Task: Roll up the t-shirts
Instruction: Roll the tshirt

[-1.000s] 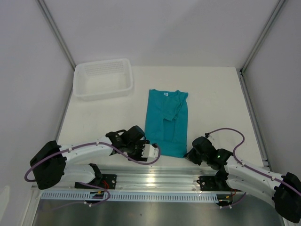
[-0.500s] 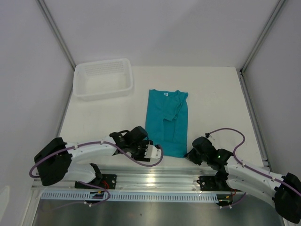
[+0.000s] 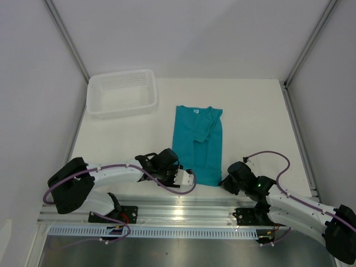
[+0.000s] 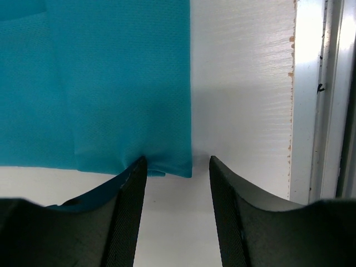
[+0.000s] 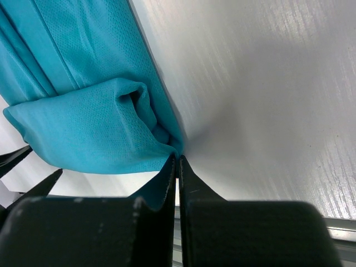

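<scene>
Teal t-shirt [image 3: 197, 147] lies folded into a long strip at the middle of the top view, collar toward the upper edge. My left gripper [image 4: 175, 161] stands spread, straddling the hem's lower-left corner there. My right gripper [image 5: 177, 158] is pressed together, pinching the lower-right corner, where the cloth curls up.

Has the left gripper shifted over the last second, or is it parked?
Yes. Against the unmoved t-shirt, the left gripper slid rightward to the shirt's near left corner.
</scene>
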### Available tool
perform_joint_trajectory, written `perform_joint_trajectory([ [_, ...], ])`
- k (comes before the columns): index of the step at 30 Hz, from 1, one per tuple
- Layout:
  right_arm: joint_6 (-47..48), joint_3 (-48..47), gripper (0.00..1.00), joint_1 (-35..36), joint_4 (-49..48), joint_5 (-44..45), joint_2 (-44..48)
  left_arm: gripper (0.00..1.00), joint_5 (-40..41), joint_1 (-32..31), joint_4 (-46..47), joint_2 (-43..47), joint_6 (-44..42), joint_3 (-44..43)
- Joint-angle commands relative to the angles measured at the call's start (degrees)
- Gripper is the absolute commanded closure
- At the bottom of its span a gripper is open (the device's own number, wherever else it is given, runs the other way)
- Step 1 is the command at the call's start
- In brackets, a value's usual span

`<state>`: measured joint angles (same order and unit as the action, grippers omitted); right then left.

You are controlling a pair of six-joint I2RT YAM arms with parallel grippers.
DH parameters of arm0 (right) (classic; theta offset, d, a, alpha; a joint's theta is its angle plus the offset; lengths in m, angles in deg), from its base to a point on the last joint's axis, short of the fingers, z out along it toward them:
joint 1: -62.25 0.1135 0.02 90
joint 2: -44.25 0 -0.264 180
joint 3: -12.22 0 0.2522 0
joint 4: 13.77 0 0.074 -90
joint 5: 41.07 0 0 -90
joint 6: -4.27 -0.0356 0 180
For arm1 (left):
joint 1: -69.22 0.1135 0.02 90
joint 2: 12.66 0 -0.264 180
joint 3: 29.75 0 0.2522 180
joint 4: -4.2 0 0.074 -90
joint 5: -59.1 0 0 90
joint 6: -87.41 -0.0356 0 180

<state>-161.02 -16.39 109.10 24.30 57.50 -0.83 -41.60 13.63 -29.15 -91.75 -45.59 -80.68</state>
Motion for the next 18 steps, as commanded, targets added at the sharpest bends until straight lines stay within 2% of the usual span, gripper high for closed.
perform_joint_trajectory([
  [1,0.49,0.09,1.00,-0.27,1.08,1.79,-0.09,0.48,2.61,-0.31,1.40,0.42,-0.41,0.69],
  [4,0.84,0.09,1.00,-0.44,1.00,1.62,-0.18,0.57,3.58,-0.31,2.98,-0.10,-1.03,1.57],
  [7,1.19,-0.09,1.00,-0.53,0.82,1.18,-0.27,0.71,2.97,-0.31,2.81,-1.59,-0.42,1.05],
  [10,1.89,-0.53,1.00,-0.62,0.56,0.83,-0.80,0.98,2.61,-0.31,2.37,-1.77,0.55,0.87],
  [14,3.38,-2.28,1.00,-1.06,1.17,-0.93,-1.68,0.99,1.65,-0.30,0.44,0.51,1.78,0.61],
  [18,5.85,-5.18,1.00,-1.15,6.07,-4.79,-2.29,0.99,1.03,-0.22,-3.51,4.99,2.92,-0.01],
])
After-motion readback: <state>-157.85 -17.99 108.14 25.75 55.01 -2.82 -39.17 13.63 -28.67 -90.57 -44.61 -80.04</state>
